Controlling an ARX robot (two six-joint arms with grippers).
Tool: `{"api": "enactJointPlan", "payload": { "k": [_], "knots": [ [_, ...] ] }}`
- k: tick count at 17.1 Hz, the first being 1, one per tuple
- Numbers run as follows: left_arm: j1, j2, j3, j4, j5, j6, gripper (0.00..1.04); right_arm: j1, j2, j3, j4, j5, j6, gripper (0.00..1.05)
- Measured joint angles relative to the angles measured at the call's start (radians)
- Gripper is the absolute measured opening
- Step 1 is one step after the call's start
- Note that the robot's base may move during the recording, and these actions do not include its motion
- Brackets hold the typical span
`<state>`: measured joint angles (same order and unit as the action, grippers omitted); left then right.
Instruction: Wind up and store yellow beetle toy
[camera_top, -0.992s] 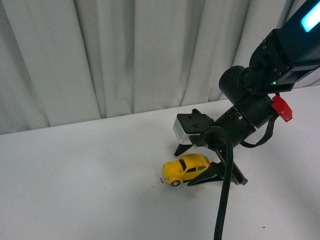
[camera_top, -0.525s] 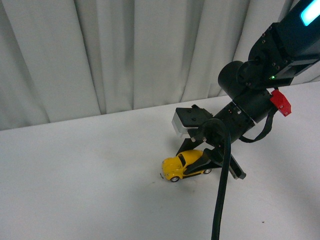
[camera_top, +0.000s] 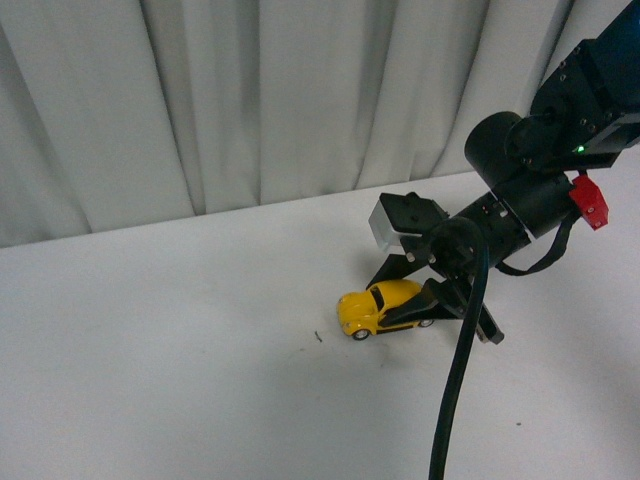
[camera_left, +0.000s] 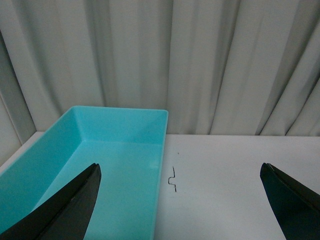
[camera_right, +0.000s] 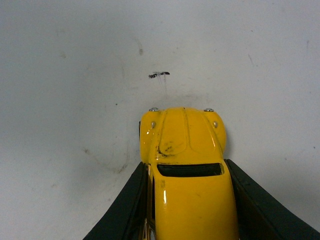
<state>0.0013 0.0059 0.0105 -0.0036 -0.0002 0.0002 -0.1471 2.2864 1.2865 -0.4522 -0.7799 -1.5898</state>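
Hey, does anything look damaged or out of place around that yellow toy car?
Only small things: the yellow beetle toy has a dark scuff on its hood, and a dark speck lies on the table just ahead of it.

The front view looks down over the surface (camera_top: 150, 400) toward the curtain (camera_top: 250, 100), sharing the yellow beetle toy (camera_top: 372, 305) with the close right wrist view, while the left wrist view faces a teal bin (camera_left: 115, 165).
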Motion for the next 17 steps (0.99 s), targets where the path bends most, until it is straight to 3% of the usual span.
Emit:
{"api": "enactJointPlan", "payload": {
  "k": [14, 17],
  "knots": [
    [0.0, 0.0, 0.0, 0.0, 0.0, 0.0, 0.98, -0.313, -0.077, -0.26, 0.03, -0.052, -0.148, 0.4],
    [0.0, 0.0, 0.0, 0.0, 0.0, 0.0, 0.98, -0.345, -0.097, -0.281, 0.039, -0.061, -0.158, 0.43]
  ]
}}
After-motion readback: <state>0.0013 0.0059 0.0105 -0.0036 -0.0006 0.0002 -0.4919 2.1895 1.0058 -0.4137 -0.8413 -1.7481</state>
